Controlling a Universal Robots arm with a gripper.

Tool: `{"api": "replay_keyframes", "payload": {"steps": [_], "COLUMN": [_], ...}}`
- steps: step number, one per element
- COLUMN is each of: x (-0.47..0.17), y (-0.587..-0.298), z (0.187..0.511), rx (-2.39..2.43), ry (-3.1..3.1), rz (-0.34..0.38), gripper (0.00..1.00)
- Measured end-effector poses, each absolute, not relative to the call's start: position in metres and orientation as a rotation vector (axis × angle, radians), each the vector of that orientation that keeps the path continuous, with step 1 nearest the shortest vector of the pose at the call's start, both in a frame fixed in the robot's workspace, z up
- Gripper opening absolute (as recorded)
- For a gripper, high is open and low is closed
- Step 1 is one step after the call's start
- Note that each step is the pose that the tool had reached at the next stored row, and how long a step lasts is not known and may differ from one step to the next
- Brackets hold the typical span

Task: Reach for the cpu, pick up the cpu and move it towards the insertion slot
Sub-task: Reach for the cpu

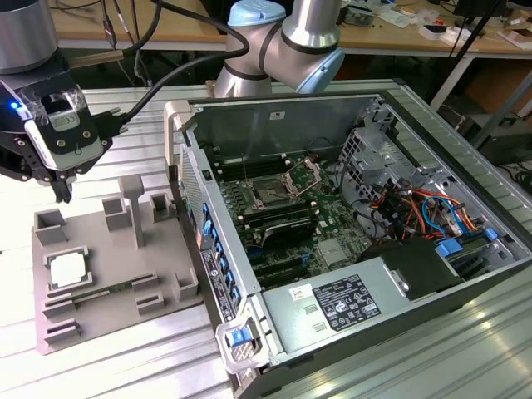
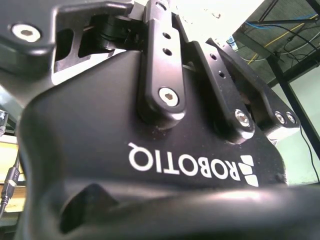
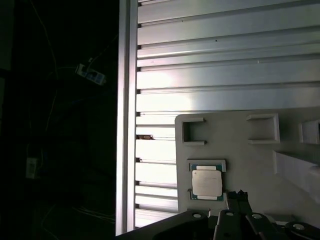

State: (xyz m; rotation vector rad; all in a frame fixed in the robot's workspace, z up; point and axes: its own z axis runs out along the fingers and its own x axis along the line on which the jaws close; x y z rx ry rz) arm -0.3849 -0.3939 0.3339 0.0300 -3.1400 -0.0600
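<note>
Gripper (image 1: 62, 193) hangs above the grey tray (image 1: 104, 253), its fingers pressed together. A tray pocket keeps the cpu (image 1: 66, 270) square for pickup, well apart from the insertion slot (image 1: 270, 195).

The exterior view looks down at a slant from high over the bench (image 1: 91, 374), taking in the end effector (image 1: 60, 191) at ten o'clock, the grey tray (image 1: 108, 249) at eight and the open computer case (image 1: 274, 125) from centre to four. The first wrist view faces straight down on that tray and the cpu (image 3: 207, 182), ground it shares with the exterior view. The second wrist view sits hard against the end effector's black housing (image 2: 100, 165).
</note>
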Motion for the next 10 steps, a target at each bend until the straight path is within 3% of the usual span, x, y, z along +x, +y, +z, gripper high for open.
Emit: {"api": "replay_keyframes", "payload": {"steps": [10], "x": [-0.3849], "y": [-0.3939], "z": [0.3323], "rx": [0.030], "ry": [-3.140], "rz": [-0.060], "gripper": [0.11]}}
